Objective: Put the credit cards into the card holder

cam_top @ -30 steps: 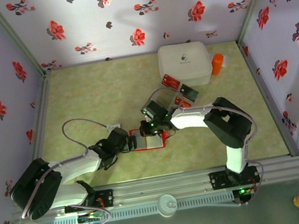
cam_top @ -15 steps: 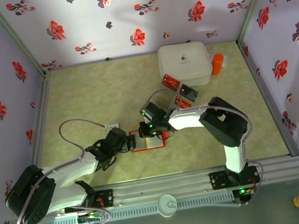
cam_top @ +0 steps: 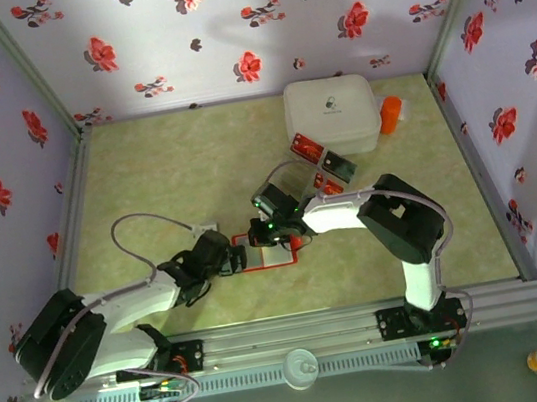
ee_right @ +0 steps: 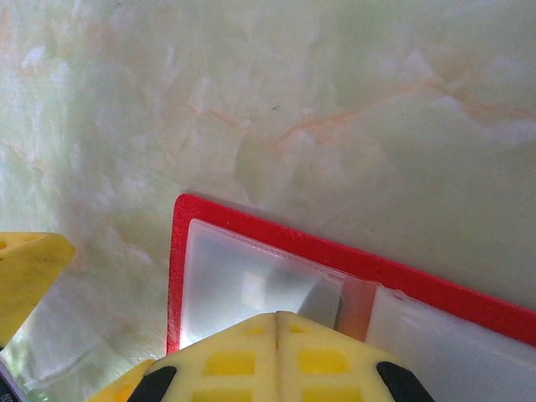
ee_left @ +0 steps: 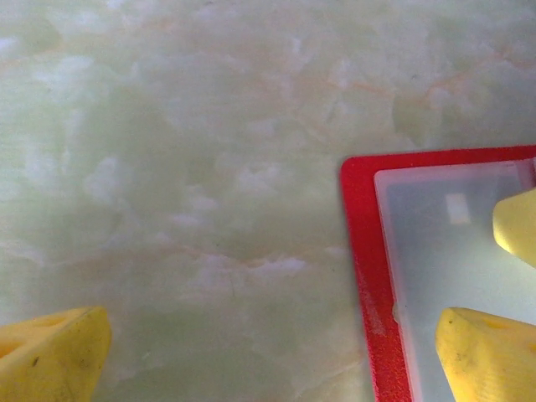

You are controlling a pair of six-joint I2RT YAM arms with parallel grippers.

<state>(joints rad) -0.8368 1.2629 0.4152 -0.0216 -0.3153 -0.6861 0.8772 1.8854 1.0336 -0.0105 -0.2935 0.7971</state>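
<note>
over the last second the left arm is swinging its elbow out and back in, while its left hand (cam_top: 234, 258) is keeping fully spread and empty at the left edge of the card holder (cam_top: 275, 257), one finger over the pale pocket, the other over the table (ee_left: 167, 167). the right hand (ee_right: 276, 327) is staying shut with nothing visible between its fingers, its tip resting on the open holder's pocket. the holder is barely shifting and is lying open, flat, mid-table. the credit cards (cam_top: 307, 146) are still lying well apart from it, beside the white box (cam_top: 331, 111), so i judge no card is going in yet. the box's small dark logo and the cards' white marks are staying too small to read.
</note>
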